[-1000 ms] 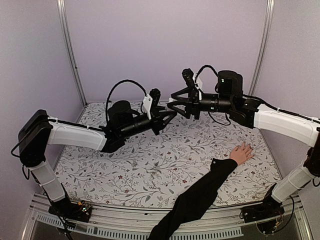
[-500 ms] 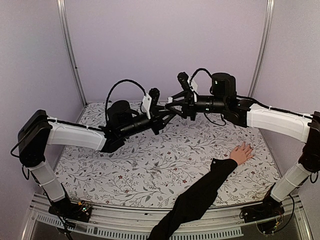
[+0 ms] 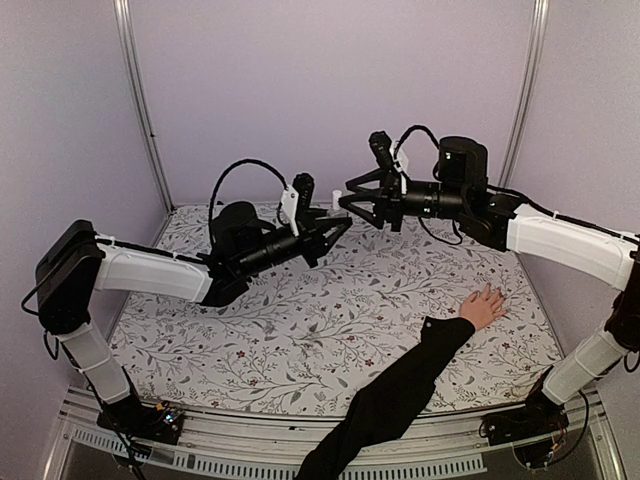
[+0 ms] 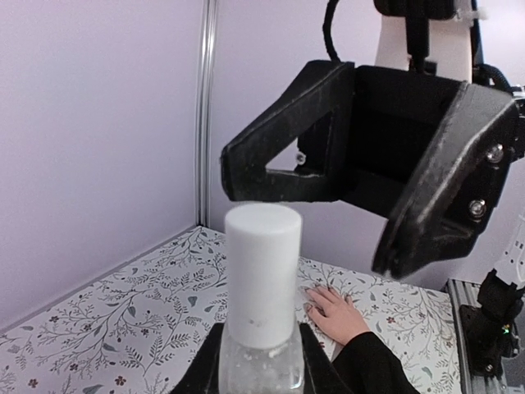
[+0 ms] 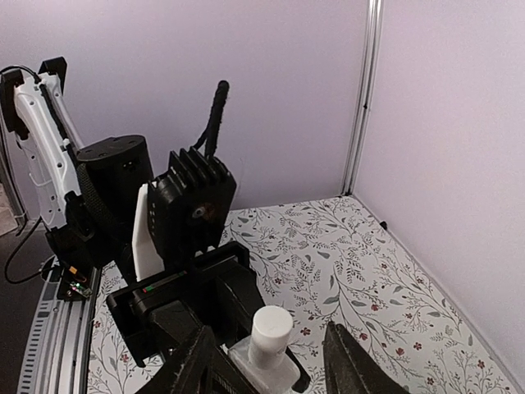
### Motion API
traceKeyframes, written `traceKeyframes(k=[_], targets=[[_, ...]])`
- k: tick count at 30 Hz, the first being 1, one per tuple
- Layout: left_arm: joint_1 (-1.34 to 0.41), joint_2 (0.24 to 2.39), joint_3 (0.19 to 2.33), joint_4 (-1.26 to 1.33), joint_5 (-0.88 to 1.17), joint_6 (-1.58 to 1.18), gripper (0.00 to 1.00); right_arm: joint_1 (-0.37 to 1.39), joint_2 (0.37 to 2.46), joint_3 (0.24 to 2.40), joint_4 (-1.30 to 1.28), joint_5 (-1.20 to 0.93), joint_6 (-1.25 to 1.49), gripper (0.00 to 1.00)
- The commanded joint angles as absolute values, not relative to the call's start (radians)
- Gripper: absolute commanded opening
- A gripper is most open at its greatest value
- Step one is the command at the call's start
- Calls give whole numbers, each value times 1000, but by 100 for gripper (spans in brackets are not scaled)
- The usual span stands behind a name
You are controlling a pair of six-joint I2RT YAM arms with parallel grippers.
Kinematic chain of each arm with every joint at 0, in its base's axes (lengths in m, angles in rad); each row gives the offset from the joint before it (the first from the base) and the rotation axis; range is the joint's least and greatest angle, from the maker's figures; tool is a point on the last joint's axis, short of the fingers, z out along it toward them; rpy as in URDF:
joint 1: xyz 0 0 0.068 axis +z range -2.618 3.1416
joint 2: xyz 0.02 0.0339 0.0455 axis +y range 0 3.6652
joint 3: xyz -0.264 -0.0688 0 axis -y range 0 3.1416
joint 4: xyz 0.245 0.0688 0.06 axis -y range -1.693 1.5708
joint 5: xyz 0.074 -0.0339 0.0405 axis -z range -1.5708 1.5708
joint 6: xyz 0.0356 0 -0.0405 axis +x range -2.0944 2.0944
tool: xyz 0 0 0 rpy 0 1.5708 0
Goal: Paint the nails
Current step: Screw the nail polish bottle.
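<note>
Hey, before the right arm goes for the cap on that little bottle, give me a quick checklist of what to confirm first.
1. Left gripper clamped on the small translucent bottle, bottle upright: ok.
2. White cap on the bottle, nothing spilled: ok.
3. Right gripper open wide enough for the cap: ok.
4. Cap between the right gripper's fingers: not ok. In the left wrist view they sit above and behind it.
5. Person's hand flat on the floral table, fingers spread, away from both arms: ok.
6. Nails bare and ready: cannot tell, too small.
</note>
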State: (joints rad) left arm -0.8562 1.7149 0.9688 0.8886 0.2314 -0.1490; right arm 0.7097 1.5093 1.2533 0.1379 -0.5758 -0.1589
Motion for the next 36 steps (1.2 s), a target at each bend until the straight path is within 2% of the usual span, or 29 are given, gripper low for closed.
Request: traceKeyframes(k=[1, 5, 11, 22, 31, 36], targets=[[-860, 1707, 978, 927, 143, -171, 0, 688, 1515, 1271, 128, -497, -144, 47], [-872, 1716, 999, 903, 84, -166, 0, 687, 1549, 1292, 121, -463, -115, 48], [-885, 1733, 1008, 910, 89, -148, 0, 687, 1582, 1311, 136, -586, -121, 51], [-922, 1760, 1045, 889, -31, -104, 0, 688, 1618, 1338, 163, -576, -96, 49], [-954, 1803, 1081, 887, -61, -76, 0, 687, 1555, 1247, 168, -540, -73, 47], [-990, 1843, 1114, 887, -104, -55, 0, 687, 1492, 1178, 173, -446, -52, 45]])
